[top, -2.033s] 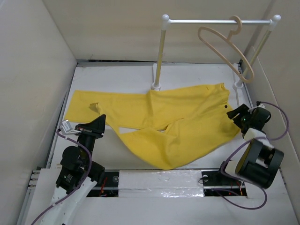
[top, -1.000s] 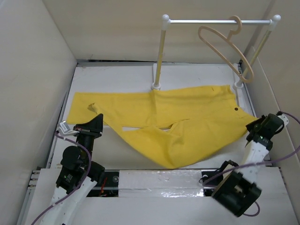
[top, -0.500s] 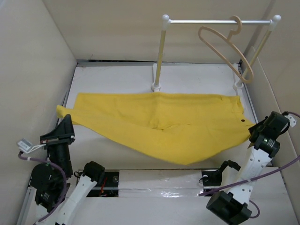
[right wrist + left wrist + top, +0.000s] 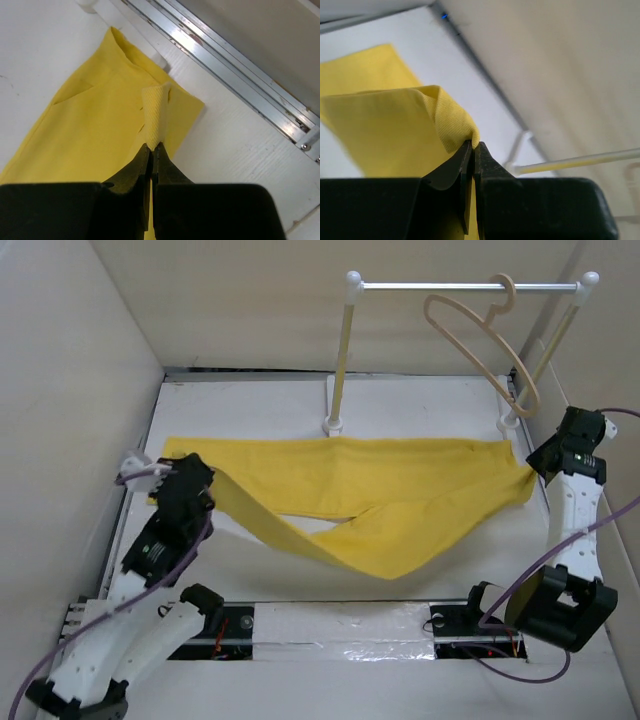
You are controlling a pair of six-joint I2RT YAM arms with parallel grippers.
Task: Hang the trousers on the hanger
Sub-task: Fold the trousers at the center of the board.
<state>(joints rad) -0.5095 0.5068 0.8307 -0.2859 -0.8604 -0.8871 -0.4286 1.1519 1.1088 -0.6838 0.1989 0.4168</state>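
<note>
1. A white counter (image 4: 420, 410) boxed in by beige walls carries a white rail (image 4: 460, 285) on two posts at its far side. The hanger (image 4: 517, 356) hangs by its hook near the rail's right end, with nothing on it.
2. The trousers (image 4: 400, 490) stretch left to right across the counter in front of the posts, well apart from the hanger. One leg sags toward the near edge.
3. The left fingers (image 4: 452, 172) are pinched tight on a fold at the leg end. The right fingers (image 4: 130, 172) are pinched on a fold at the waist end, near the right post's base.
4. Gripping both ends probably serves to fold the near leg over the far one, ready for laying down on the counter. Draping has not begun.
</note>
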